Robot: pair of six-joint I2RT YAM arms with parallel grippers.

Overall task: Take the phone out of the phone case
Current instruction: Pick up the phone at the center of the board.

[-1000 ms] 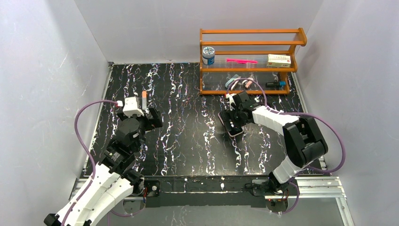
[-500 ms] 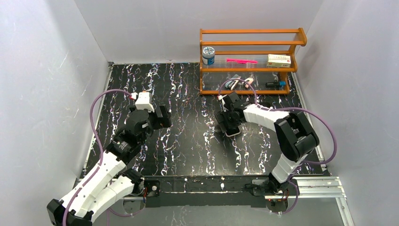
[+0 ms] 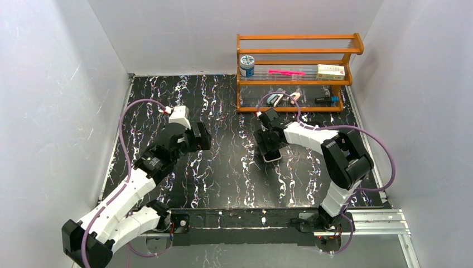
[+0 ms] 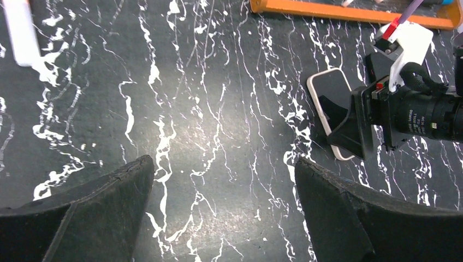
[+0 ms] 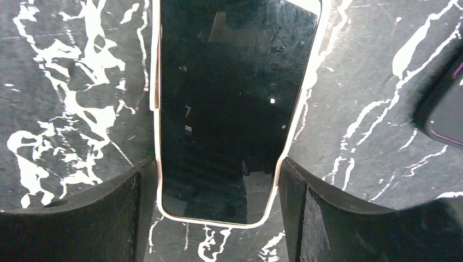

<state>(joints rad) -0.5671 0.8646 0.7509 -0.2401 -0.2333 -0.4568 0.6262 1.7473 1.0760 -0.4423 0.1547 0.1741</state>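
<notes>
1. The left gripper [image 3: 199, 137] hangs over bare black marbled tabletop [image 3: 223, 173], left of centre. Its fingers [image 4: 82, 213] stand wide apart with nothing between them.
2. A white object [image 4: 22, 33] lies on the tabletop beyond that gripper, at the top left corner of the left wrist view. It is cut off by the frame.
3. The phone [image 5: 235, 98] lies flat and screen up on the tabletop right of centre. It sits inside its case [image 5: 157, 109], whose pale rim runs round the dark glass.
4. The right gripper [image 5: 215, 164] is down over the phone's end, one finger [image 5: 82, 218] at each long side. Their inner edges meet the case rim on both sides. I cannot tell whether they are clamped on it or only touching.
5. A dark object [image 5: 445, 109] with a purplish edge lies just right of the phone, apart from it.
6. An orange rack [image 3: 295, 51] stands at the far edge, beyond the phone. Its middle shelf holds a jar [image 3: 247, 65], a pink stick [image 3: 286, 72] and a box [image 3: 331, 71]. The small things on the lowest shelf are too small to name.
</notes>
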